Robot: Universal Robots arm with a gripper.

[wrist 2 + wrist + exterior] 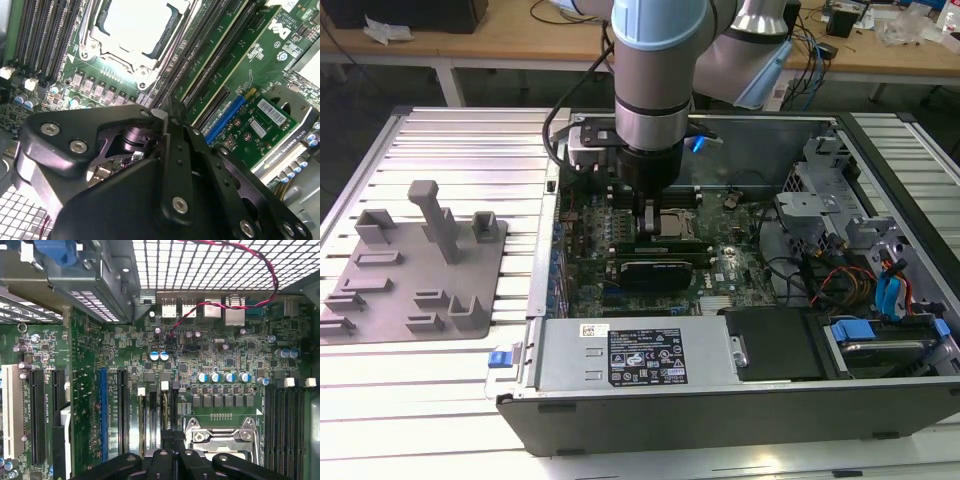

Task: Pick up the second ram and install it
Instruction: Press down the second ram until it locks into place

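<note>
- now the gripper (pixel 646 212) is down inside the open computer case (pixel 740 405), just beside the cpu socket (pixel 677 224), over the memory slots (pixel 156 415).
- in both wrist views the fingers (pixel 170 125) look drawn close together, pressing down toward a slot; the jaws seem shut and pressing on top of the second ram (pixel 165 412), a thin stick standing on edge in the slot straight beneath them, though the contact point itself is hidden.
- judgement: the ram is being seated. doing it well calls for keeping the stick upright, aligned along the slot, and pushed straight down with even pressure until the white end latches (pixel 165 385) close.
- tilting could jam one end.
</note>
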